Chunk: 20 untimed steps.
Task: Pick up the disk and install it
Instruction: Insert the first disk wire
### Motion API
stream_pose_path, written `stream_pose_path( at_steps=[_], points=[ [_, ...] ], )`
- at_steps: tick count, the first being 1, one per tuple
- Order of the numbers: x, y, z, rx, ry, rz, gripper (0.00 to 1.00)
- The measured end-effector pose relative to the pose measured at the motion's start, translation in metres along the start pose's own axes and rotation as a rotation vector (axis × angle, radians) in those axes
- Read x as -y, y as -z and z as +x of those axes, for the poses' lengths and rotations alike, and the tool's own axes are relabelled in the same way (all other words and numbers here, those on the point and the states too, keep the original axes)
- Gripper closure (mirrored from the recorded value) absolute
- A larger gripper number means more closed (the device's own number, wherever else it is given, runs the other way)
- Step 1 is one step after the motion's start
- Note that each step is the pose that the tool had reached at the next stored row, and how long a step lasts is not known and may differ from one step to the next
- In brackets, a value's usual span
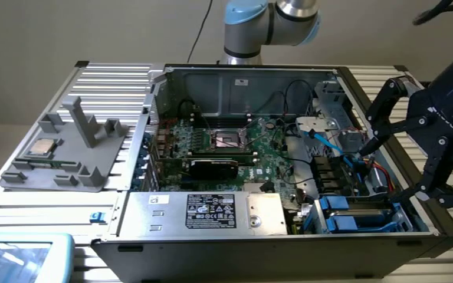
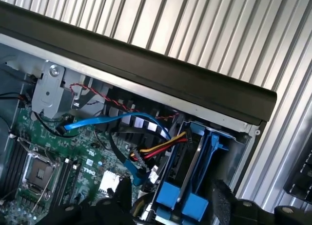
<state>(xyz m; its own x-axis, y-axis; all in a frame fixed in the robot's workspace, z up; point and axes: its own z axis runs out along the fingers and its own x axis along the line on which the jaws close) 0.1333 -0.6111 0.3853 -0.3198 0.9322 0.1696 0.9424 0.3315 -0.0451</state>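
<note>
The disk [image 2: 189, 159] stands on edge in the drive bay at the case's corner, its grey metal held in a bright blue carrier frame [image 1: 351, 213]. My gripper [image 1: 386, 174] hangs over that bay at the exterior view's right, black fingers [image 1: 377, 121] spread apart. In the wrist view my gripper [image 2: 170, 201] is open, with the blue carrier ends showing between the two fingertips [image 2: 222, 196]. I cannot tell whether a finger touches the carrier.
The open computer case [image 1: 250, 73] lies on a slatted metal table [image 1: 108, 82]. Blue and red-yellow cables [image 2: 105, 120] cross beside the bay. A grey power-supply box [image 1: 203, 212] fills the case's near side. A grey fixture holding a processor chip [image 1: 42, 147] sits at the exterior view's left.
</note>
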Motion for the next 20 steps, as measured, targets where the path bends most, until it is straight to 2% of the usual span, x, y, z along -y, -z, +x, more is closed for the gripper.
stream_pose_path(
  at_steps=[1, 2, 5, 6, 7, 8, 9, 15, 17, 20],
  points=[
    [-0.0015, 0.0001, -0.001, -0.0079, 0.0, 0.0012, 0.28],
    [-0.003, 0.0002, -0.002, -0.0158, 0.0, 0.0025, 0.28],
    [-0.0067, 0.0005, -0.005, -0.041, 0.001, 0.0053, 0.46],
    [-0.0074, 0.0007, -0.007, -0.0479, 0.001, 0.0062, 0.46],
    [-0.0076, 0.001, -0.008, -0.0551, 0.001, 0.0075, 0.53],
    [-0.0071, 0.0014, -0.011, -0.0607, 0.001, 0.009, 0.53],
    [-0.0059, 0.0018, -0.014, -0.0631, 0.001, 0.0093, 0.53],
    [0.0006, 0.0048, -0.033, -0.0884, 0.003, 0.0051, 0.53],
    [0.0024, 0.0055, -0.038, -0.1014, 0.004, 0.0051, 0.53],
    [0.0027, 0.0054, -0.044, -0.1263, 0.005, 0.0056, 0.53]
  ],
)
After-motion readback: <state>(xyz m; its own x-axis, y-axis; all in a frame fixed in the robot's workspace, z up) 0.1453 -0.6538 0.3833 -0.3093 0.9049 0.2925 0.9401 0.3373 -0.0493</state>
